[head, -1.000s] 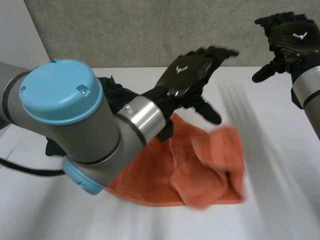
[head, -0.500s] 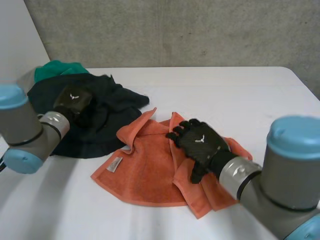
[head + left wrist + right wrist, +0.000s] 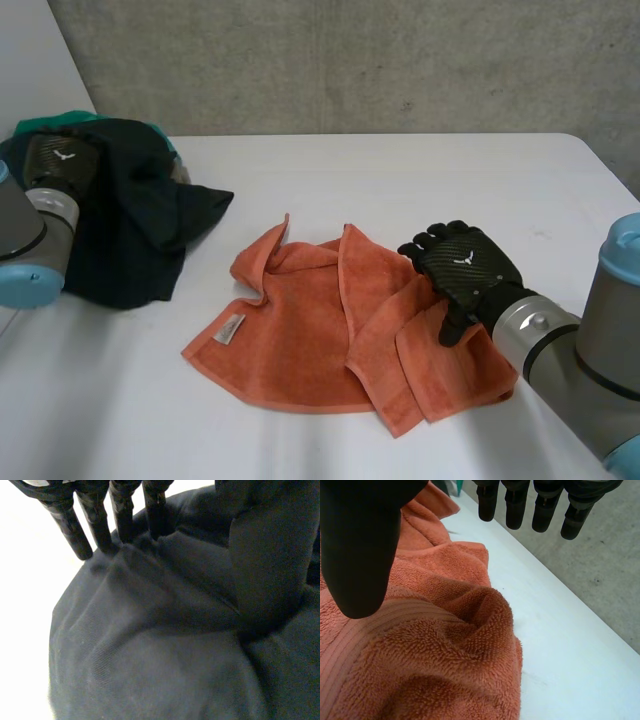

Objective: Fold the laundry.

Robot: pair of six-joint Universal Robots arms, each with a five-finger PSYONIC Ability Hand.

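Under right hand [image 3: 462,268], rumpled orange towel [image 3: 300,340]

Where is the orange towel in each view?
Head view: towel in the middle of the table, right hand at its right side.
Right wrist view: towel under that hand's thumb and palm.
Left wrist view: dark garment under the left hand.
Shared landmark: the right hand's thumb, over the towel.

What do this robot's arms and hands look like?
Grey tube arms, right arm and left arm, with light-blue caps and silver wrist rings. The right hand and left hand are black, each with a white winged mark on its back.
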